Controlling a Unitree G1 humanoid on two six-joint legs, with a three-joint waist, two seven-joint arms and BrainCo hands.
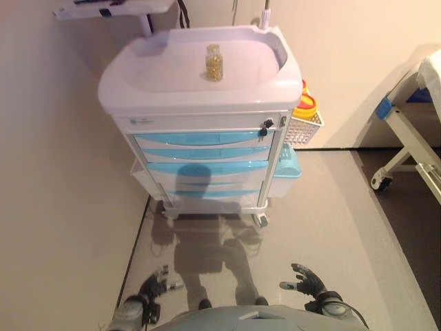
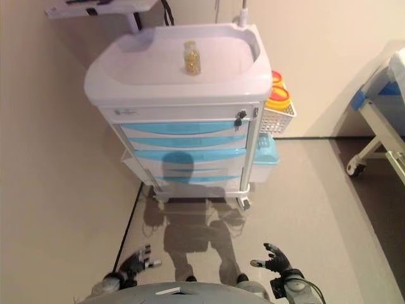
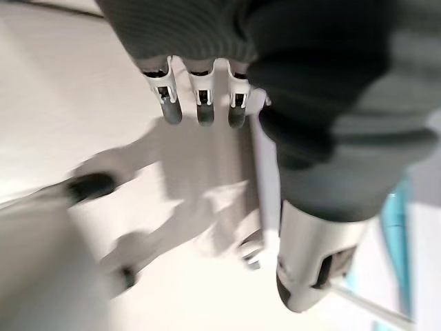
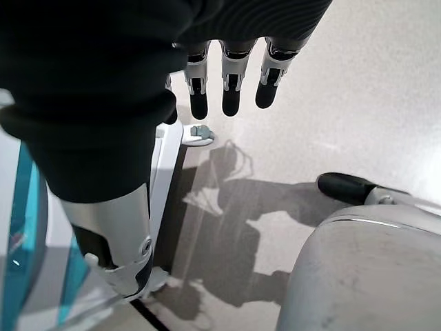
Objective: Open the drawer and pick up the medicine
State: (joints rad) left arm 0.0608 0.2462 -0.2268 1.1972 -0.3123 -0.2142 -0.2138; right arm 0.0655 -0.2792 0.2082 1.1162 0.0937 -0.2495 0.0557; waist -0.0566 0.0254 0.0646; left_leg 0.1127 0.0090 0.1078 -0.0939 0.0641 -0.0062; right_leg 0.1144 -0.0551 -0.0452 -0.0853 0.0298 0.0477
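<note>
Even, warm indoor light from overhead. Soft shadows fall on the glossy grey-beige floor (image 1: 331, 221) at lower centre and across the blue drawer fronts of the white medical cart (image 1: 203, 148). Left wrist view motion-blurred; right wrist view sharp. Straight edges bow near eye-view borders.

open floor (image 1: 324, 207) before cart (image 1: 200, 103), drawers (image 1: 203, 155) unobstructed, wall close left, basket (image 1: 303, 127) right

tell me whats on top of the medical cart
One small glass bottle of yellowish contents stands upright on the medical cart top. The blue drawers are all closed, so their contents are hidden.
</note>
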